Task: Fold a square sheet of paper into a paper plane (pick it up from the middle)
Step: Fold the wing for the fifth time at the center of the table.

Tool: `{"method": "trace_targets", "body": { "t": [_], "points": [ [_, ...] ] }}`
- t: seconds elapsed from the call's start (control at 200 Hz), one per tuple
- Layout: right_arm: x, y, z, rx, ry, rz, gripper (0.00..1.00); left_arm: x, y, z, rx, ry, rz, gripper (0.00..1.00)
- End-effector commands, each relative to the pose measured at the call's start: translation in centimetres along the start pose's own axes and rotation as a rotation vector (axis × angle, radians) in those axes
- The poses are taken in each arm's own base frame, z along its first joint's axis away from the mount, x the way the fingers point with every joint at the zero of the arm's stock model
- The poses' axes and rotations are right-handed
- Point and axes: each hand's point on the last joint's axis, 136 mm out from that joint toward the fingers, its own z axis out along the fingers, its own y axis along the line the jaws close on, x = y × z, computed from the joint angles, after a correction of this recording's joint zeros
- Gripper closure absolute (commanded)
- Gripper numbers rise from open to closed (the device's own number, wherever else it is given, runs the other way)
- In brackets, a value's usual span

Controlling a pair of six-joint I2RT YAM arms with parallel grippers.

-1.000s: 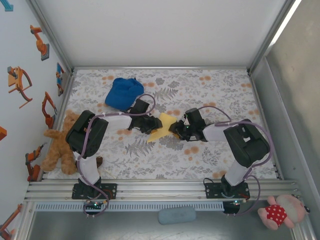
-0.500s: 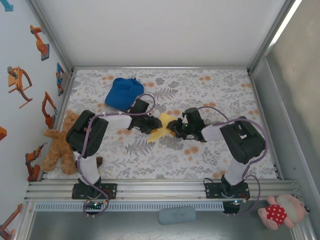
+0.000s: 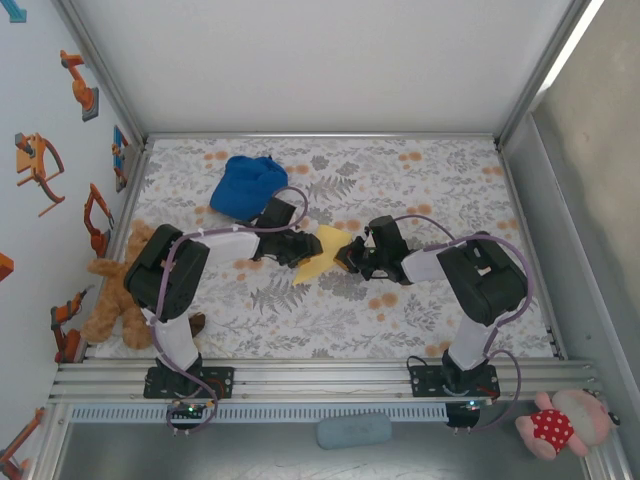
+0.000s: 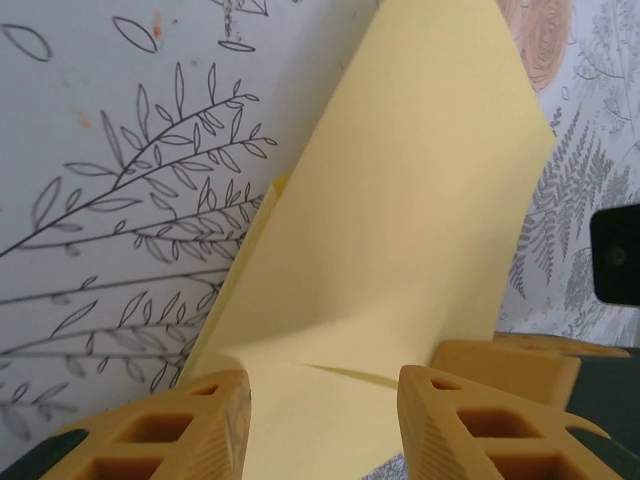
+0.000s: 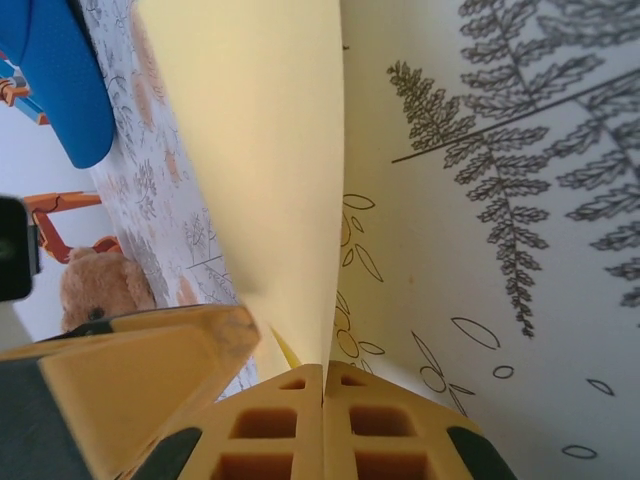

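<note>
Blue cap (image 3: 245, 185) sits upper left on the floral table (image 3: 430, 180), clear of the paper. At mid-frame the left gripper (image 3: 302, 250) is at the left edge of the yellow sheet of paper (image 3: 326, 250), fingers (image 4: 200, 420) apart, sheet running between them. The right gripper (image 3: 348, 258) is at the sheet's right edge, fingers (image 5: 385, 420) pressed together, clamped on it.

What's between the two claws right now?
The creased yellow paper, bridging the gap from left claw to right claw. Clearest in the top view.
</note>
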Motion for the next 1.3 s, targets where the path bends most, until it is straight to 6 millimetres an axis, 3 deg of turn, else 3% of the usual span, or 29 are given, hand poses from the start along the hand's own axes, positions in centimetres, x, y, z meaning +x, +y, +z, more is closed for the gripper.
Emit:
{"method": "trace_targets", "body": {
  "t": [0.0,0.366,0.631,0.871,1.292],
  "points": [
    [-0.3,0.6,0.0,0.008,-0.013,-0.002,1.0,0.1,-0.5,-1.7,-0.017,-0.055,0.117,0.55],
    [-0.4,2.9,-1.3,0.004,-0.022,0.026,1.0,1.2,-1.1,-3.0,-0.088,-0.186,0.496,0.52],
    [-0.5,3.9,-1.7,0.019,-0.017,0.051,1.0,1.1,-1.1,-2.9,-0.261,-0.316,0.771,0.52],
    [-0.6,4.0,-1.5,0.028,-0.007,0.074,1.0,1.7,-2.5,-2.4,-0.246,-0.373,0.88,0.5],
    [-1.0,3.9,-1.6,0.035,-0.008,0.11,1.0,2.5,-2.1,-0.7,-0.318,-0.384,1.023,0.51]
  ]
}}
